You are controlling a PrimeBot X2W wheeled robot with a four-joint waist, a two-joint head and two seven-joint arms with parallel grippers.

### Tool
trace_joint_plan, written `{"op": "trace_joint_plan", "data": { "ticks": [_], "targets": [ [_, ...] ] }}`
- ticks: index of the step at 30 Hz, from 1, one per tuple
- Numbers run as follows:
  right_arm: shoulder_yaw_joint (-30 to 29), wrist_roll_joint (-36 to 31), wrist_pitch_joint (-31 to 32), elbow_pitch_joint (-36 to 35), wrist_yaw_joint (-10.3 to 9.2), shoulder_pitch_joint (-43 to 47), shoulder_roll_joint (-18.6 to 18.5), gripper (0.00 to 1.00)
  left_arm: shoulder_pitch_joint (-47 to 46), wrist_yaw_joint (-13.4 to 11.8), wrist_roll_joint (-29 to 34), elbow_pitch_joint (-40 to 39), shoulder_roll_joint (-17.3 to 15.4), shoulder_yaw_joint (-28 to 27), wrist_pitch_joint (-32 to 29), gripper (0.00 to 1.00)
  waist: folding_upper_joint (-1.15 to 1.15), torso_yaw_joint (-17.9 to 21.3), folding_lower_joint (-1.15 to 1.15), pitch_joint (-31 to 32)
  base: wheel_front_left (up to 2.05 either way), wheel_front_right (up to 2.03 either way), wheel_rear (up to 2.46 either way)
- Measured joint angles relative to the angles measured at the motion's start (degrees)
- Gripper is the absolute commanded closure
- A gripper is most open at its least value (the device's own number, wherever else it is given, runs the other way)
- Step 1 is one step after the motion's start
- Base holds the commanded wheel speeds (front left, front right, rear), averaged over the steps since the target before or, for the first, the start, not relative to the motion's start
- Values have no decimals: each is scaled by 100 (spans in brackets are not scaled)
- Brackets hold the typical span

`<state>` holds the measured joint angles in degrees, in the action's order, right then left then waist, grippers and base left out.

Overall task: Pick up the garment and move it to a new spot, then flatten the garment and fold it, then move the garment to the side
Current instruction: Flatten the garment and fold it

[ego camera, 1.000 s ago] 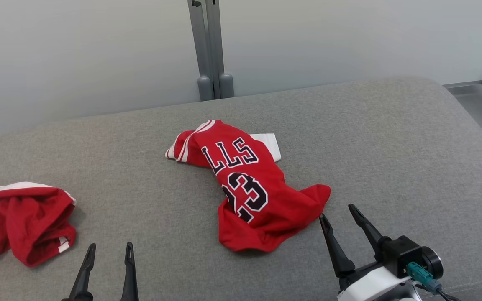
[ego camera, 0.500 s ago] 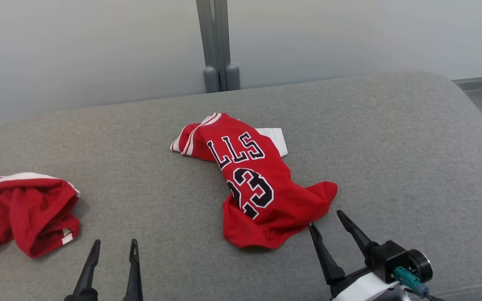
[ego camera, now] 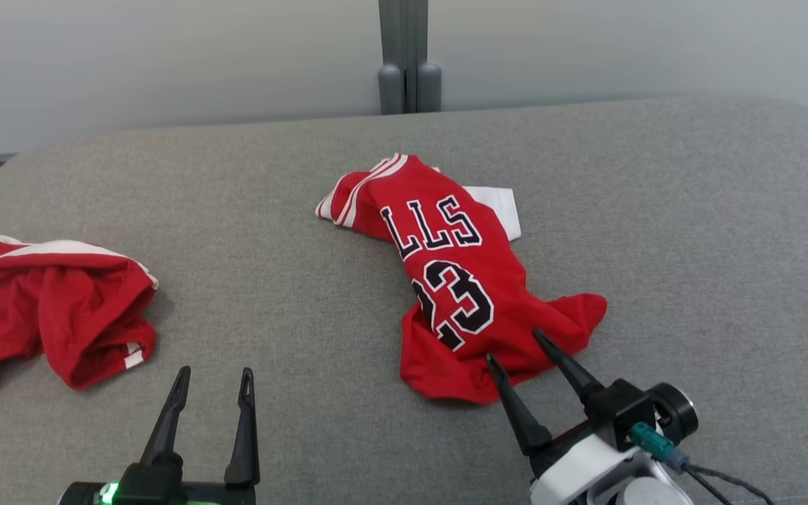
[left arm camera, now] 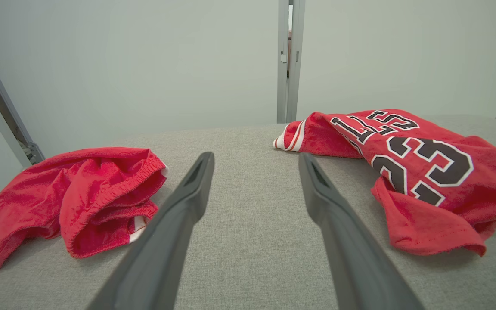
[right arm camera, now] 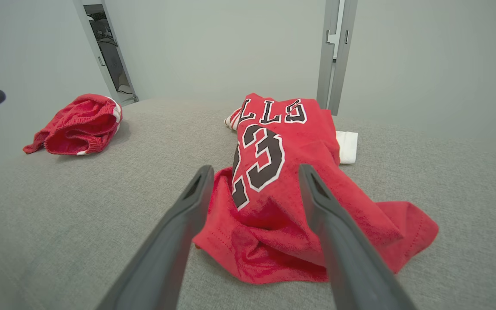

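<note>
The garment (ego camera: pixel 460 280) is a crumpled red jersey with black "LLS" and "23" and a white patch at its far end, lying mid-surface; it lies at the right in the left wrist view (left arm camera: pixel 424 163). My right gripper (ego camera: pixel 513 346) is open, its fingertips over the jersey's near hem, and in the right wrist view (right arm camera: pixel 255 167) red cloth (right arm camera: pixel 274 172) lies between and below the two fingers. My left gripper (ego camera: pixel 215 369) is open near the front edge, left of the jersey, with bare grey fabric between its fingers (left arm camera: pixel 256 156).
A second crumpled red garment (ego camera: pixel 60 301) with white trim lies at the far left (left arm camera: pixel 88 193) (right arm camera: pixel 82 125). The grey cushioned surface (ego camera: pixel 691 245) curves down at its back and sides. A grey post (ego camera: pixel 409 70) stands against the pale wall behind.
The head camera has turned, shifting the whole picture right. My right gripper has moved forward and left, from beside the jersey's hem to over it. Both grippers stay open.
</note>
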<state>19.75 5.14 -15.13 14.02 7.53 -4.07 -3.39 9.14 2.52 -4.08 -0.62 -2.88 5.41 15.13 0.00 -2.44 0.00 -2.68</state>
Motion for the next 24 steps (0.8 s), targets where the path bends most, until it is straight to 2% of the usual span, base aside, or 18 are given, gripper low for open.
{"op": "trace_joint_plan", "data": {
  "ticks": [5, 8, 11, 16, 17, 18, 21, 24],
  "targets": [
    [-143, -103, 0, -21, 0, -339, -171, 0, -304, -10, -27, 13, 1, 192, 0, 0, 0, -98, 0, -396, 0, 0, 0],
    [-474, -255, 0, 41, 0, -504, -187, 0, -503, -31, -42, 23, 1, 289, 0, 0, 0, -165, 0, -637, 0, 0, 0],
    [-786, -447, 0, 227, 0, -602, -174, 0, -645, -59, -76, 31, 1, 381, 0, 0, 0, -242, 0, -859, 0, 0, 0],
    [-782, -598, 0, 802, 0, -790, -154, 0, -783, -100, -143, 48, 1, 441, 0, 0, 0, -381, 0, -1146, 0, 0, 0],
    [-719, -598, -1, 914, 0, -821, -177, 61, -797, -100, -143, 51, 1, 448, 0, 0, 0, -403, 0, -1178, 0, 0, 0],
    [-645, -594, 0, 1010, 0, -856, -198, 100, -815, -102, -143, 51, 1, 454, 0, 0, 0, -426, 0, -1213, 0, 0, 0],
    [-563, -554, 0, 1109, 0, -1003, -318, 100, -863, -116, -157, 29, 1, 447, 0, 0, 0, -444, 0, -1275, 0, 0, 0],
    [-677, -692, -1, 902, 1, -1078, -554, 100, -875, -129, -160, -2, 1, 454, 0, 0, 0, -381, 0, -1279, 0, 0, 0]
  ]
}}
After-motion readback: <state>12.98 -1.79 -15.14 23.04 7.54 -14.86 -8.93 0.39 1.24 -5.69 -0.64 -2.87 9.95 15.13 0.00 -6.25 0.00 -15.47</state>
